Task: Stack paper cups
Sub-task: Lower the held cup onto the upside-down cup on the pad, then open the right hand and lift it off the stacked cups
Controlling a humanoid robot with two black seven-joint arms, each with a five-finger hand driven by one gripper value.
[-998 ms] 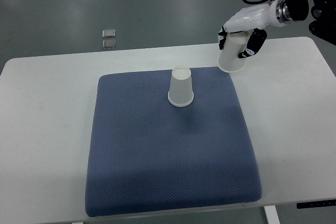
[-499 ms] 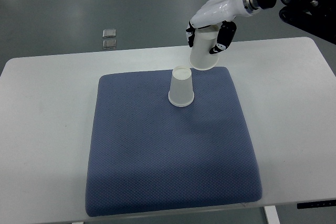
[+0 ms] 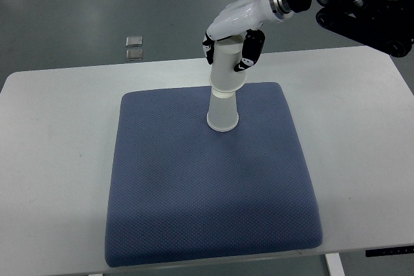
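A white paper cup stands upside down on the blue mat, near the mat's far edge. Directly above it my right hand holds a second white paper cup, also upside down. The held cup's rim sits over the top of the standing cup, and the two line up as one column. My right hand's white shell and black fingers wrap the held cup's upper half. The right arm comes in from the top right. My left arm is out of view.
The mat lies on a white table. Two small metal squares lie on the grey floor beyond the table's far edge, at the upper left. Dark robot structure fills the top right corner.
My right hand has carried the held cup leftward from the mat's far right corner to a spot right above the standing cup, and its rim now overlaps that cup's top.
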